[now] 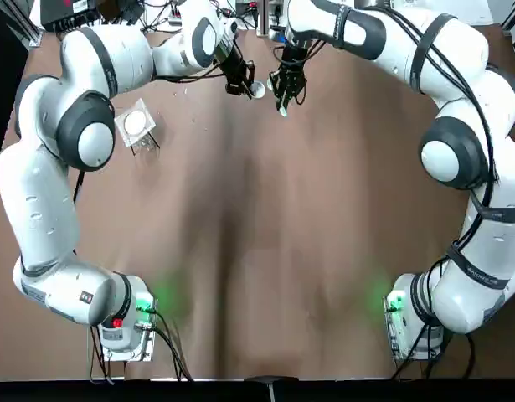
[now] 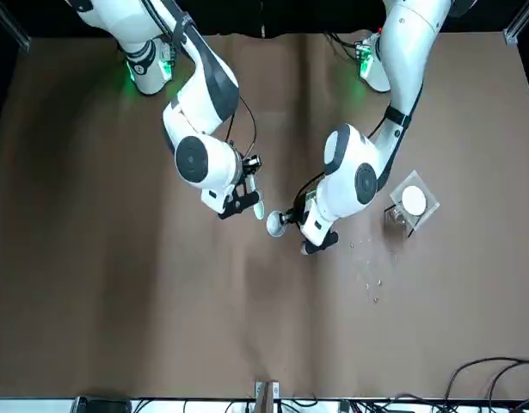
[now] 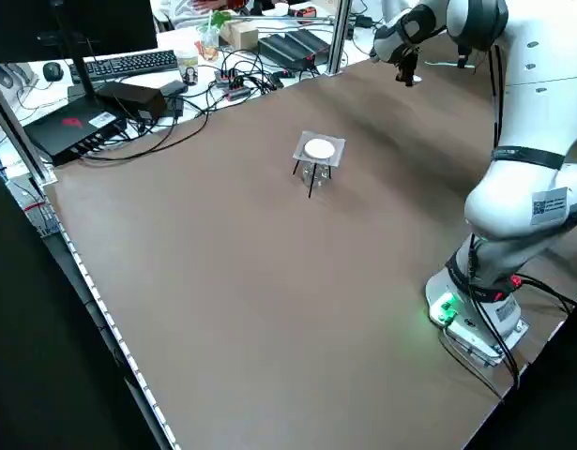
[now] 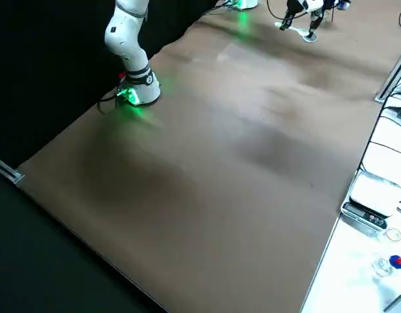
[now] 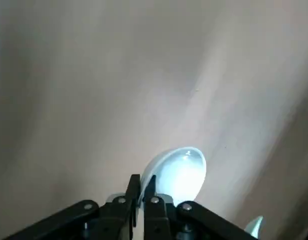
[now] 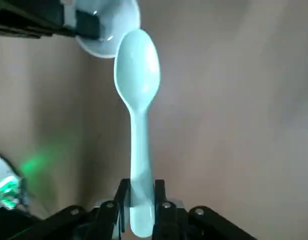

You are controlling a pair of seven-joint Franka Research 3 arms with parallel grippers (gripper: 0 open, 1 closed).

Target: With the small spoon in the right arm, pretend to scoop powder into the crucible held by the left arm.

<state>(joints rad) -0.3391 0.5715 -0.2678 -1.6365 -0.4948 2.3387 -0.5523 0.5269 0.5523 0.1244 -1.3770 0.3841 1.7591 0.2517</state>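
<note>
My left gripper (image 1: 243,86) is shut on the rim of a small white crucible (image 1: 257,89), holding it above the far middle of the table. In the left wrist view the crucible (image 5: 178,171) sits just past the closed fingertips (image 5: 135,186). My right gripper (image 1: 284,90) is shut on the handle of a small pale spoon (image 6: 137,95). The spoon's bowl reaches up to the crucible (image 6: 109,31), overlapping its rim in the right wrist view. From the front, the spoon (image 2: 257,209) lies just beside the crucible (image 2: 277,225).
A white disc on a small clear stand (image 1: 136,125) stands on the table's left side, near the left arm's elbow. A few white specks (image 2: 372,277) lie on the brown tabletop. Cables and electronics crowd the far edge (image 3: 222,66).
</note>
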